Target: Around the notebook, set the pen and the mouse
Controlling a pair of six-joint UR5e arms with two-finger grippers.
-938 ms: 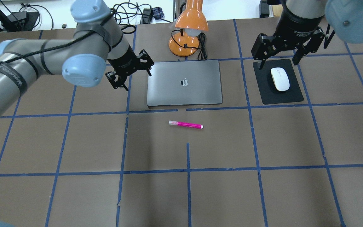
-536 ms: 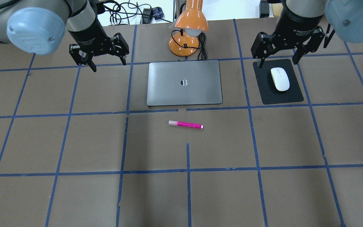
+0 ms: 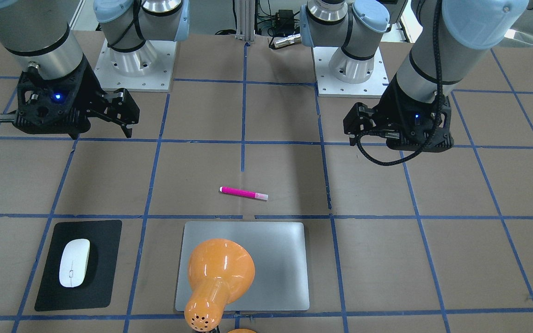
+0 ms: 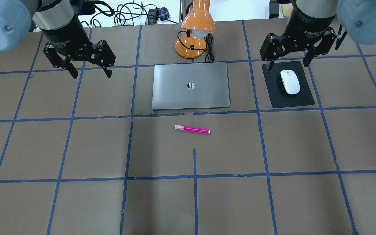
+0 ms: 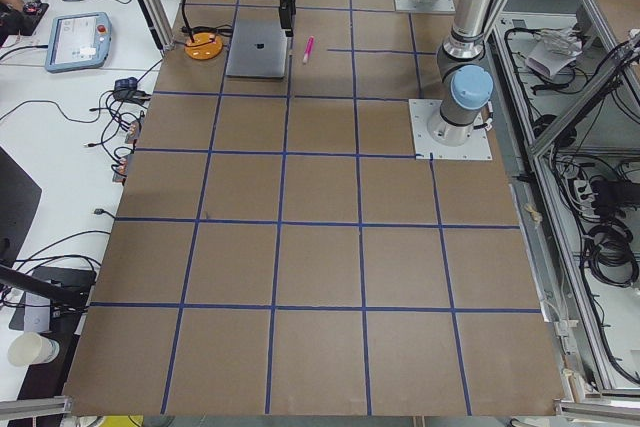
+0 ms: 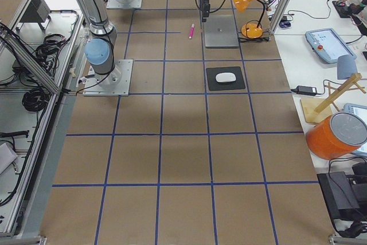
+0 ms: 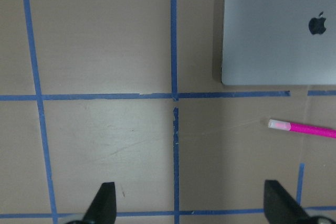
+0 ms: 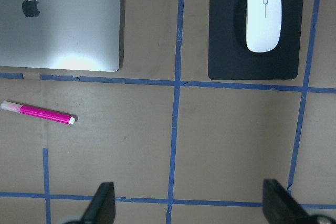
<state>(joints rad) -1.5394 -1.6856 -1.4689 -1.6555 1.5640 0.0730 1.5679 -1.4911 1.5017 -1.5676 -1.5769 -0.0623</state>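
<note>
Lying near the notebook (image 4: 191, 86), pen (image 4: 192, 129) and mouse (image 4: 289, 82) look placed, while the left tool (image 4: 91, 75) and right tool (image 4: 288, 65) hang open, empty.

A dark apple-shaped logo (image 4: 191, 85) sits at the centre of the notebook (image 4: 207, 96), upper middle of the overhead view, and shows again in both wrist views. White lettering beginning "2F Adaptive" runs round the black collar above the right gripper (image 4: 288, 66), upper right of the overhead view; its remainder cannot be read. Fine print along the pen (image 4: 193, 129) is too small to read.
</note>
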